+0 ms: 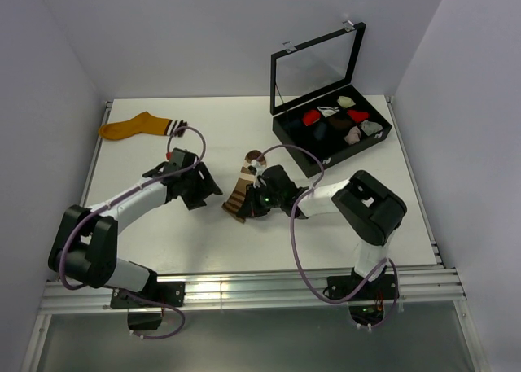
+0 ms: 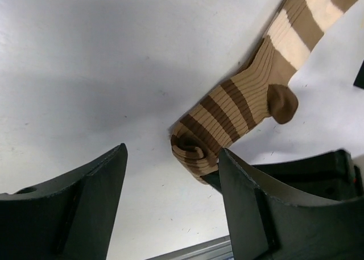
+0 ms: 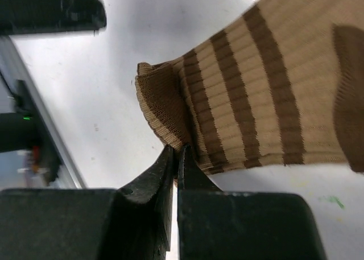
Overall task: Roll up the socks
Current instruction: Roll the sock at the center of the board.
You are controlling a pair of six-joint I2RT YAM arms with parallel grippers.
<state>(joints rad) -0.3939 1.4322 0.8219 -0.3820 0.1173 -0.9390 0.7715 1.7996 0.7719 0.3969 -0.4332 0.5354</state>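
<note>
The brown sock with cream stripes (image 1: 242, 190) lies mid-table, its cuff end rolled up a short way. My right gripper (image 1: 247, 204) is shut on the edge of that rolled cuff. In the right wrist view its jaws (image 3: 177, 153) pinch the brown cuff fold of the sock (image 3: 256, 83). My left gripper (image 1: 213, 190) is open and empty just left of the roll. In the left wrist view the roll (image 2: 196, 147) sits above the gap between the spread fingers (image 2: 170, 206), close to the right one. The mustard-orange sock (image 1: 134, 127) lies flat at the far left.
An open black box (image 1: 295, 148) with small sock bundles stands at the back right, its clear lid upright. A metal rail (image 1: 244, 291) runs along the table's near edge. White walls close in the back and sides.
</note>
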